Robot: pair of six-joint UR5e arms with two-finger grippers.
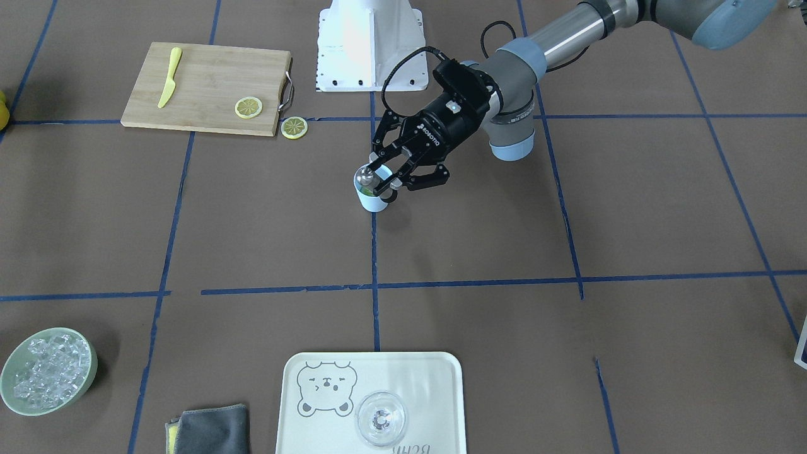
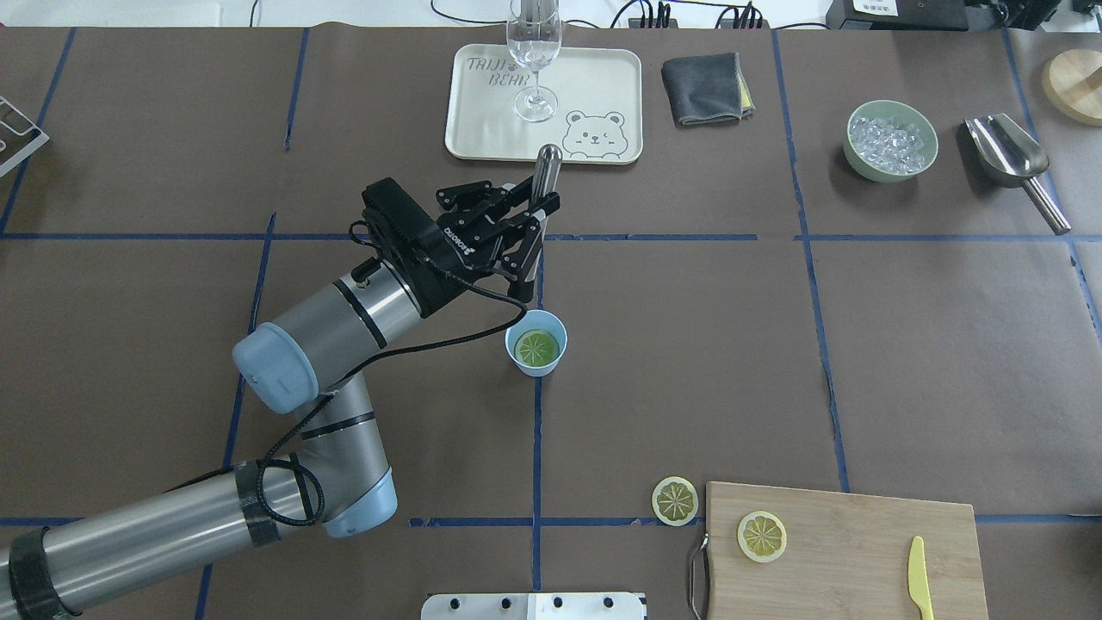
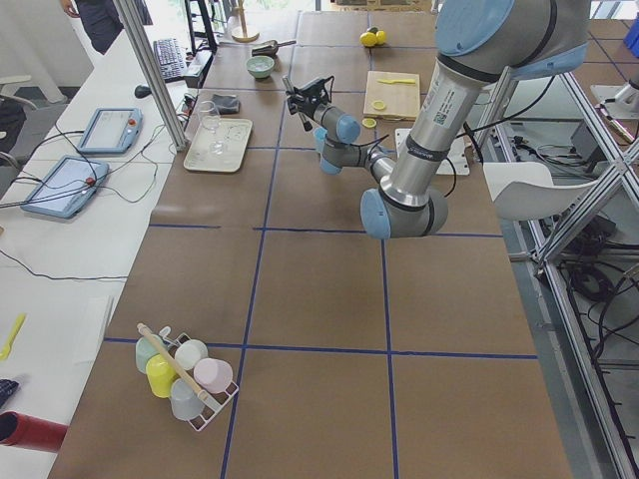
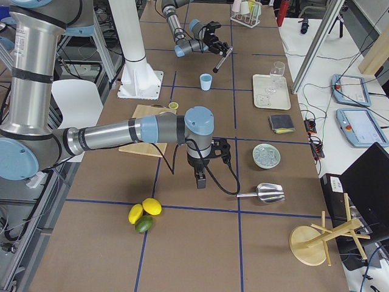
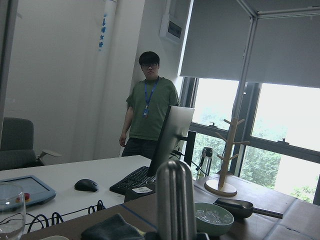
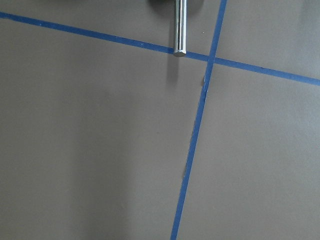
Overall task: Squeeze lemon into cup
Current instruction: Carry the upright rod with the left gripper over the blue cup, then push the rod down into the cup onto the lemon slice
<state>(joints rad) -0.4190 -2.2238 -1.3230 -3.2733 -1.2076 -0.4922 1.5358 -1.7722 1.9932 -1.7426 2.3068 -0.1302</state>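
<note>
1. A robotics lab: two grey-and-blue industrial arms [image 3: 439, 110] work at a long table [image 2: 689, 362] papered brown and gridded with blue tape [image 2: 654, 238].
2. Two pendants [image 3: 110, 128] lie on a white side desk [image 3: 60, 299] along the table.
3. Aluminium posts [image 3: 155, 75] stand at the table's edge.
4. Office kit sits on the desk — monitor [image 5: 172, 135], keyboard [image 5: 132, 181], mouse [image 5: 86, 185], loose cables [image 5: 55, 218] — and a man [image 5: 150, 115] wearing a lanyard stands behind it by grey-blinded windows [image 5: 280, 115].

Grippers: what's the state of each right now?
Left gripper: closed on a metal rod.
Right gripper: open and empty.
</note>
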